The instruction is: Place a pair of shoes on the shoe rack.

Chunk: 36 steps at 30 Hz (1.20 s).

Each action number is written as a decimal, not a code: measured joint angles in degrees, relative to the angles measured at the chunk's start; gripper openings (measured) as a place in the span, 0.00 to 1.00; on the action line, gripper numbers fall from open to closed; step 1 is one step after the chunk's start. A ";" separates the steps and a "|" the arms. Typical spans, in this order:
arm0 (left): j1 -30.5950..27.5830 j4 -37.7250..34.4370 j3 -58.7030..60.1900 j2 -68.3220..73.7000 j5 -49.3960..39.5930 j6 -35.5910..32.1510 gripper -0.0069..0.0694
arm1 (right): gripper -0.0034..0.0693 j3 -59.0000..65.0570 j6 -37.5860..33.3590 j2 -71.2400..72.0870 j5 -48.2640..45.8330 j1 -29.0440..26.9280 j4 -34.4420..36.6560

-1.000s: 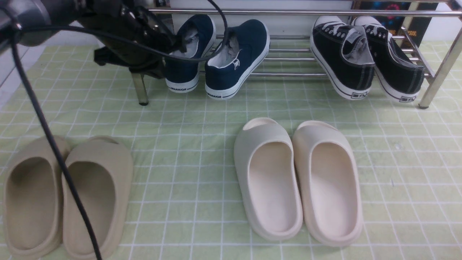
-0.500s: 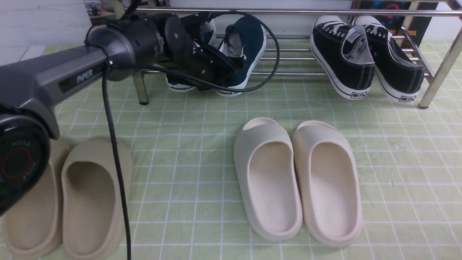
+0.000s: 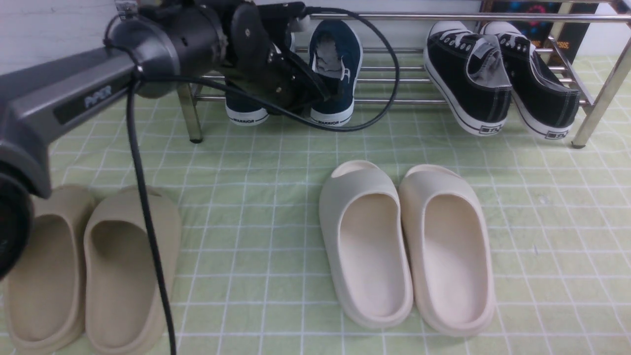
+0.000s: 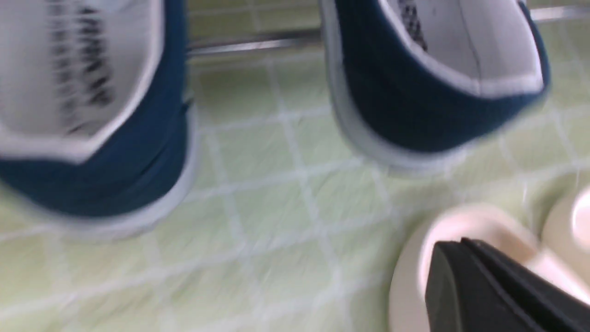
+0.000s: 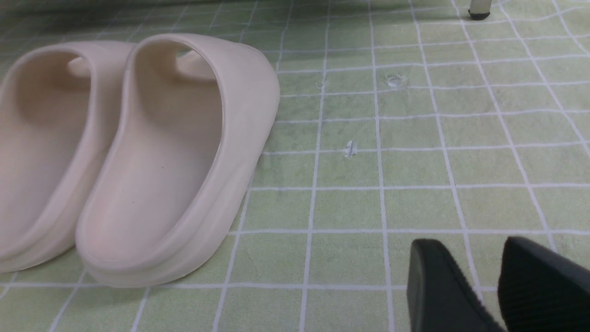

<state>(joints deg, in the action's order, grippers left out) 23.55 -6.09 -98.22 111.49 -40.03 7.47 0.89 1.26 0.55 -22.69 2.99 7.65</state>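
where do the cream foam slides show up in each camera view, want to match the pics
Front view: the cream foam slides lie side by side at centre, in front of the shoe rack.
Left wrist view: a blurred part of the pair at lower right, behind the left end effector.
Right wrist view: both fill the left side.
Shared landmark: the green checked cloth under them.
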 joint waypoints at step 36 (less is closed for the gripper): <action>-17.60 -3.82 71.39 -87.65 16.06 -4.27 0.07 | 0.38 0.00 0.04 0.00 0.00 0.00 0.00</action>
<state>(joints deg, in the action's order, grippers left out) 5.94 -9.91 -26.84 23.84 -23.97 3.20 0.89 1.31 0.55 -22.69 2.99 7.65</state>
